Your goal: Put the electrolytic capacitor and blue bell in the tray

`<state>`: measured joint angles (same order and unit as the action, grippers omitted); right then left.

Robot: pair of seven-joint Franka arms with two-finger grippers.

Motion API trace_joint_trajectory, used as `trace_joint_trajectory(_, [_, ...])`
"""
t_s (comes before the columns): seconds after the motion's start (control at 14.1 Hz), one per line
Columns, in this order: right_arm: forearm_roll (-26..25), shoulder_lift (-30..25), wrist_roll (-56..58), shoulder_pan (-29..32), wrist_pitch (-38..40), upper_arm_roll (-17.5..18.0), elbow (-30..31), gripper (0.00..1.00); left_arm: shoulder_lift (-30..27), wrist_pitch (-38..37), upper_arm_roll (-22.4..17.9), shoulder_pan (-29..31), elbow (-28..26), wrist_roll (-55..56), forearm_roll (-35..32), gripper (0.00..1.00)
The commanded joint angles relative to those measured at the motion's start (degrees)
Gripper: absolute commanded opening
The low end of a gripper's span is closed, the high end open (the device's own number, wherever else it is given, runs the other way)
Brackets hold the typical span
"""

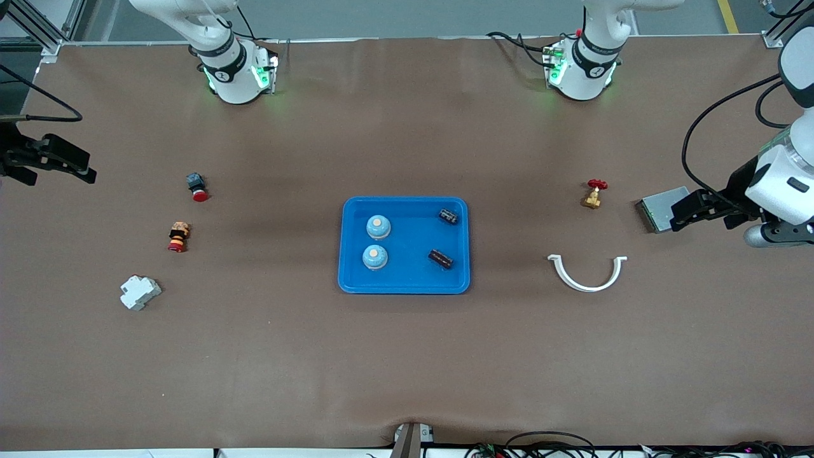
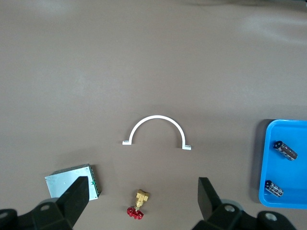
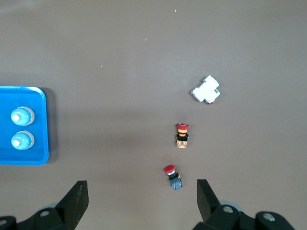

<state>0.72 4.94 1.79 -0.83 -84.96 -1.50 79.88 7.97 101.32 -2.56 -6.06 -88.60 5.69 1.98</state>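
Tray: mid-desk, holding both bells and both capacitors; task looks complete.
Left gripper: wide, empty, over its desk end.
Right gripper: wide, empty, over its desk end.

The front camera looks down from high across the table — it faces both bases. Each wrist camera looks straight down from above; all three share the tray.

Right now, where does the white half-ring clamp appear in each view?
Front view: the white half-ring clamp lies on the table, between the blue tray and the left arm's end, nearer the camera than the red-handled brass valve.
Left wrist view: mid-picture, arch up, valve below.
Right wrist view: not in it.
Shared landmark: the blue tray's rim.
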Motion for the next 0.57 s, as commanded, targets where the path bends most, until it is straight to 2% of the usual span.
trace_joint_trajectory(0.0, [-1.33,-0.99,2.15,-0.14,-1.79,0.18,1.24,1.0,0.03,0.19,-0.08,0.0,0.1,-0.24,-0.04,1.0])
trace_joint_trajectory(0.21, [-1.69,-0.81,5.33,0.3,-4.6,0.01,1.24,1.0,-0.05,0.19,-0.08,-0.09,0.1,-0.24,-0.04,1.0])
trace_joint_trajectory(0.5, [-1.51,-0.81,3.93,0.39,-3.73,-0.08,1.41,1.0,-0.05,0.19,-0.08,0.0,0.1,-0.24,-0.04,1.0])
